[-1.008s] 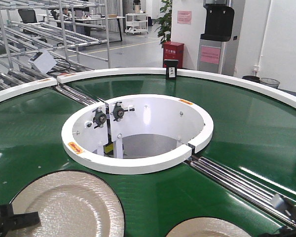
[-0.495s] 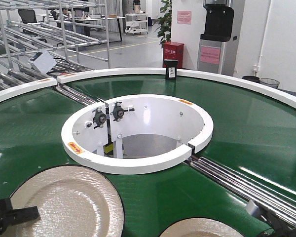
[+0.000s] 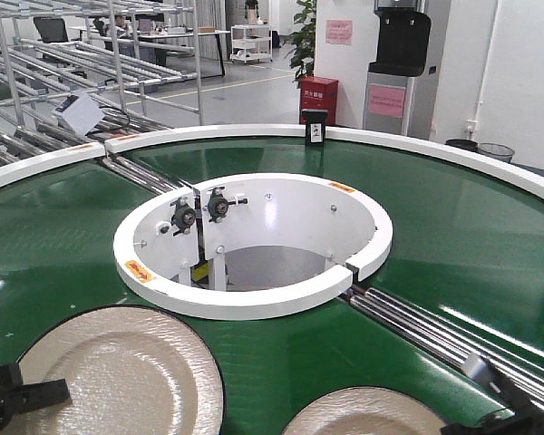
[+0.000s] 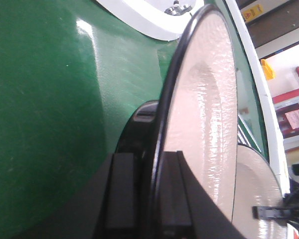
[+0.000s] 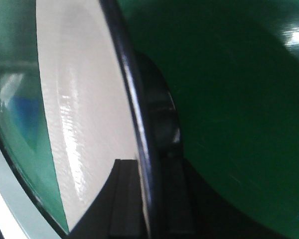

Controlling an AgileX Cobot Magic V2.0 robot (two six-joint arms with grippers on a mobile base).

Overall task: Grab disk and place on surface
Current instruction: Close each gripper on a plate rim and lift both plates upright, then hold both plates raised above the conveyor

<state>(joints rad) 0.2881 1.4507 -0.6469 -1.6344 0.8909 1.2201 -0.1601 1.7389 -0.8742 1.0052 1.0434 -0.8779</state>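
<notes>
The left end effector [image 3: 45, 396] straddled the rim of the left disk [image 3: 118, 372] at its 8 o'clock edge. The right end effector [image 3: 476, 426] straddled the right disk [image 3: 372, 415] at 4 o'clock. Both disks lay on the green belt [image 3: 453, 227], and it could not be determined whether either set of jaws was clamped.

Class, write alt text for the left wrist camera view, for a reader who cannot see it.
Close-up, edge-on: two black fingers of the left gripper sit either side of the black rim of a cream disk, green conveyor belt to its left. A second disk shows at lower right, a white ring at top.
</notes>
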